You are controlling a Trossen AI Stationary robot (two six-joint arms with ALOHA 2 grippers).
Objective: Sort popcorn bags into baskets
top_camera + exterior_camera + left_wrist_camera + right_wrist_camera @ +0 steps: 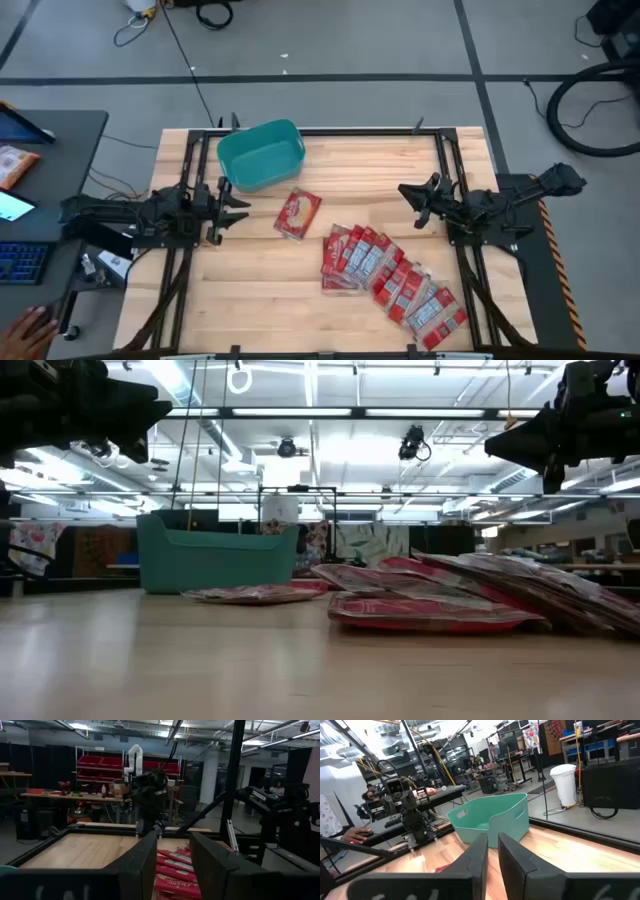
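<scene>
The teal basket [261,154] sits on the wooden table [250,280] near the far edge, a bit to the left side. It looks empty from above.

One popcorn bag [298,214] lies flat by itself, just in front of the basket and a little to the right of it. It does not touch the basket. The other popcorn bags [390,280] lie in a long row that leans over itself, each bag partly on top of the next. The row runs from the middle of the table toward the near right corner.

The left gripper [240,208] is at the left side of the table, held up above the wood. Its fingers [142,865] are a small way apart and hold nothing. The single bag lies beside it, a short way off to the right, and the basket is just past it toward the far edge. No bag is between the fingers.

The right gripper [408,200] is at the right side of the table, also up in the air. Its fingers [476,857] are only a little apart, with a thin gap, and they hold nothing. The row of bags lies near it, toward the near side of the table, and the basket is well apart from it across the table.

A person's hand [25,330] shows at the near left corner, off the table.
</scene>
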